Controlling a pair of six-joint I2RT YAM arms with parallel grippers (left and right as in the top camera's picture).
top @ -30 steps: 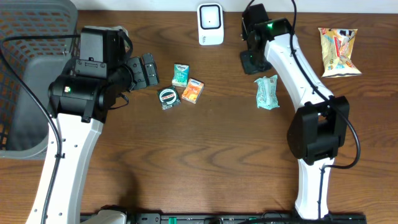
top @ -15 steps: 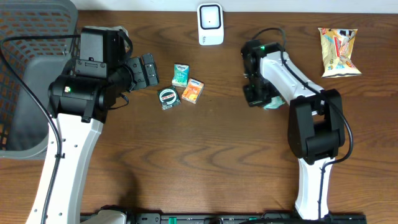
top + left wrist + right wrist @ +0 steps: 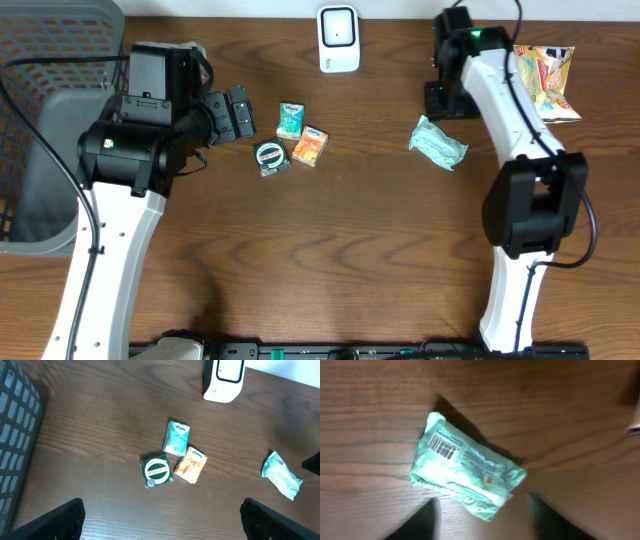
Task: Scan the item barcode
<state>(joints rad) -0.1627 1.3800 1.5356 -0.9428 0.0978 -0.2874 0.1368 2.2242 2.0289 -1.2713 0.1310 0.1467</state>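
The item, a mint-green packet (image 3: 438,143), lies flat on the wooden table with its barcode (image 3: 443,444) facing up. My right gripper (image 3: 447,98) hovers just beyond it, open; its blurred dark fingers (image 3: 417,522) stand either side of the packet's near edge with nothing held. The packet also shows at the right of the left wrist view (image 3: 282,474). The white scanner (image 3: 338,38) stands at the table's far edge. My left gripper (image 3: 235,112) is wide open over bare wood, its fingertips (image 3: 60,520) at the bottom corners of its view.
A teal tissue pack (image 3: 290,120), an orange pack (image 3: 310,146) and a square green item (image 3: 270,158) lie together left of centre. A yellow snack bag (image 3: 545,82) is at the far right. A grey mesh basket (image 3: 40,100) fills the left edge.
My right gripper came down shut at the packet, then rose back towards the far right and opened. The packet has turned and now lies slanted. The left arm has not moved.
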